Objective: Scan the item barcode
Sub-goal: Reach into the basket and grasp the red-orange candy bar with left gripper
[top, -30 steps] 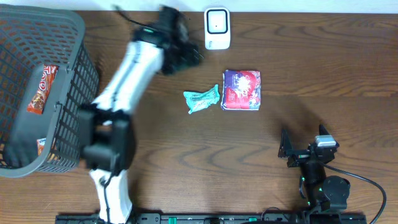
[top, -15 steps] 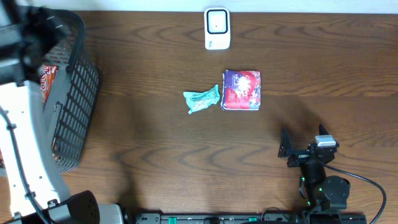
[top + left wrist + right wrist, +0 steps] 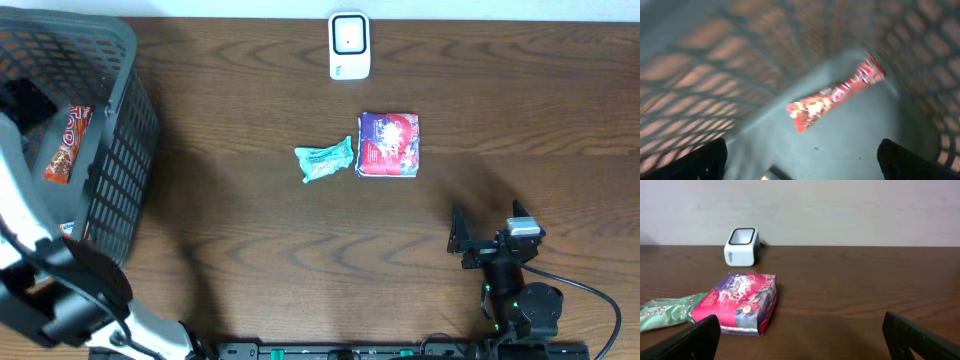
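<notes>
The left pincer [image 3: 800, 157] points down into the grey basket [image 3: 120, 60] at the far left corner of the surface [image 3: 250, 220]. Its fingers are spread wide with nothing between them. A red snack bar [image 3: 835, 95] shows blurred below it, on the basket's floor. The white scanner [image 3: 349, 45] stands at the middle of the far edge. Near the centre, a purple packet [image 3: 389, 144] and a green wrapper [image 3: 324, 160] lie just beside each other. The right pincer [image 3: 800, 330], by the near edge, is wide and empty.
</notes>
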Controlling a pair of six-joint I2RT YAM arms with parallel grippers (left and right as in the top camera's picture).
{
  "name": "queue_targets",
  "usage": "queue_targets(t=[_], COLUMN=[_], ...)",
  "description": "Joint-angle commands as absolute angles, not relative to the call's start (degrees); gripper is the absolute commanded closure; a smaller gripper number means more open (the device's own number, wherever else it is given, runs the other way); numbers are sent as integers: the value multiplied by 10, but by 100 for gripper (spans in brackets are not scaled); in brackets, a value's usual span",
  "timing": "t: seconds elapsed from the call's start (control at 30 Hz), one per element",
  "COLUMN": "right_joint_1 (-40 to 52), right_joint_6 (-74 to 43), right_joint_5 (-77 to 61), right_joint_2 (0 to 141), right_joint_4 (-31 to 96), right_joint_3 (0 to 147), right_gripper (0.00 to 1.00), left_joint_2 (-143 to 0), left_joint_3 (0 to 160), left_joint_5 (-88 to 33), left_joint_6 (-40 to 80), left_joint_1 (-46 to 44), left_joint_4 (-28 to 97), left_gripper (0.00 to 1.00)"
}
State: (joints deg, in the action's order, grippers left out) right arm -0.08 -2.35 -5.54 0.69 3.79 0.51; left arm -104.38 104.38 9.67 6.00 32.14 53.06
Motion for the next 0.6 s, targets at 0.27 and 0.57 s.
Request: queue_targets(t=[0.27, 0.57], right_joint_1=[8, 8], right_joint_6=[-27, -27], right_joint_5=[-55, -55], right_joint_2=[4, 4], right_joint_4=[39, 39], right_joint_3=[3, 3], right_gripper=[1, 1], left_joint_2=[-1207, -1255], left_joint_3=[1038, 1027], left_joint_5=[-2, 13], left_joint_6=[-81, -114], left_joint_1=[317, 311], left_joint_4=[483, 372], left_gripper=[5, 5])
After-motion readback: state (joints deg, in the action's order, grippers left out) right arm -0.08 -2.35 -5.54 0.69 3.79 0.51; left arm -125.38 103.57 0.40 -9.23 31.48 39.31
